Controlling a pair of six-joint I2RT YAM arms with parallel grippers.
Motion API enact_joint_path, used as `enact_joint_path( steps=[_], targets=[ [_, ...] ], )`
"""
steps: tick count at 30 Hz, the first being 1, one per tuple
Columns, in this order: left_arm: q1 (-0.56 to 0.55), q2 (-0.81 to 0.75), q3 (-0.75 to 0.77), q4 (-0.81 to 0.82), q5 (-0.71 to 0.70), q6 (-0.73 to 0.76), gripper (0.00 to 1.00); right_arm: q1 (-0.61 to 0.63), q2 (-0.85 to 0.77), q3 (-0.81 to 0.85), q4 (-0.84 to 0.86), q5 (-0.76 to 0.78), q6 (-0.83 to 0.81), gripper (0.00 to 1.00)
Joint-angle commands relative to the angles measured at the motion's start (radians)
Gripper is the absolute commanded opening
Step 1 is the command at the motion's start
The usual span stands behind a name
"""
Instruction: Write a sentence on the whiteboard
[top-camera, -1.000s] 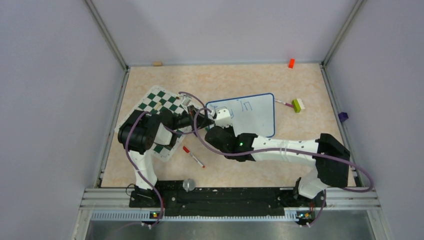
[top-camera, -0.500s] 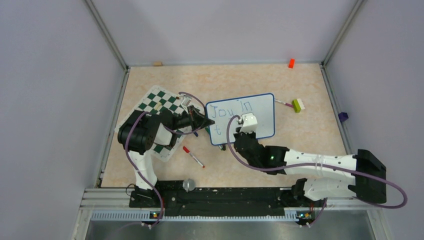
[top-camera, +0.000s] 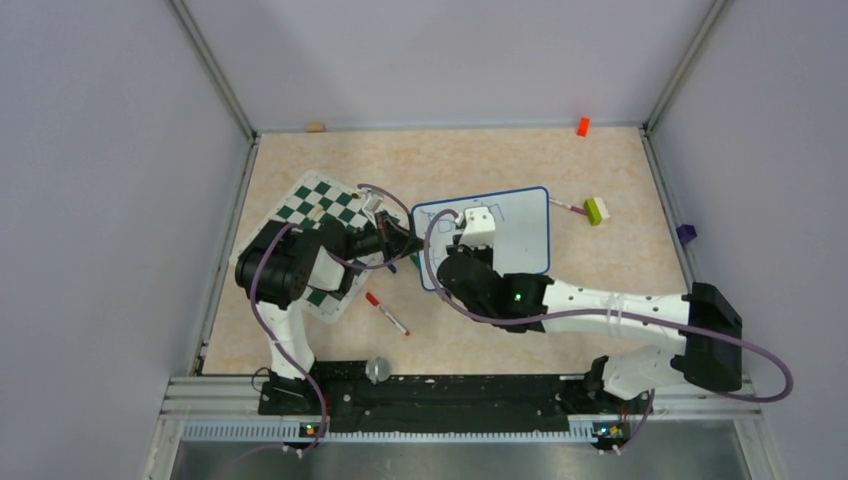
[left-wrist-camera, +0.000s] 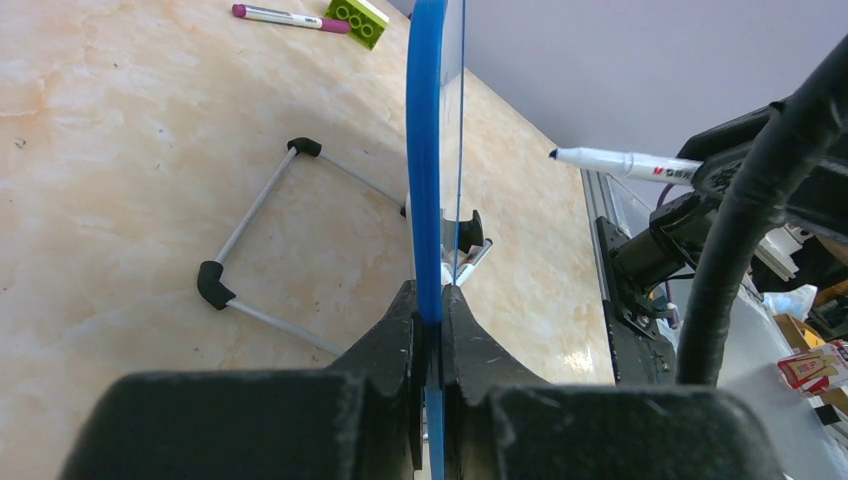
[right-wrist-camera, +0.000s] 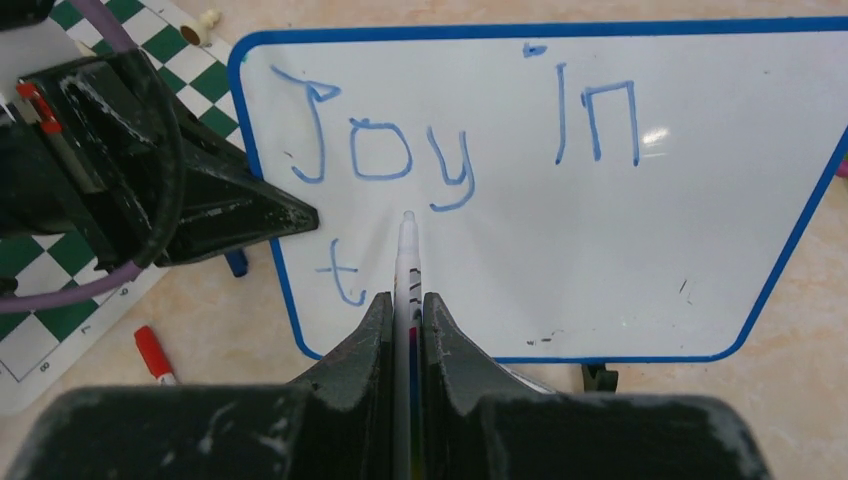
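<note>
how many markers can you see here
3. A white marker in the right gripper, tip clear of the whiteboard; a red-capped marker beside the chess mat; a purple-capped marker by the green brick right of the board. More may hide under the board.

The whiteboard is seen edge-on, its blue frame pinched tight by the left tool. Behind it, a wire frame with black corners is laid on the beige tabletop. A purple-capped marker and a green brick are parked up top, and a white marker is pointed at the board from the right
</note>
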Motion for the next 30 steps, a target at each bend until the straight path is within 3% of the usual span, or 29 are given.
enact_joint_path(
  steps=[1,4,13,17,30],
  targets=[
    [-0.004,-0.021,-0.008,0.072,0.025,0.103,0.00,0.014,0.057,0.111,-0.125,0.080,0.066,0.00],
    [-0.004,-0.016,-0.008,0.071,0.024,0.108,0.00,0.014,0.017,0.062,-0.135,0.089,0.103,0.00],
    [-0.003,0.008,0.005,0.072,0.016,0.096,0.00,0.012,-0.218,-0.192,0.199,-0.034,-0.108,0.00],
    [-0.004,0.016,0.005,0.072,0.012,0.101,0.00,0.002,-0.188,-0.182,0.269,-0.059,-0.179,0.00],
    [-0.006,0.019,0.013,0.072,0.030,0.091,0.00,0.003,-0.088,-0.155,0.230,-0.063,-0.119,0.00]
  ],
)
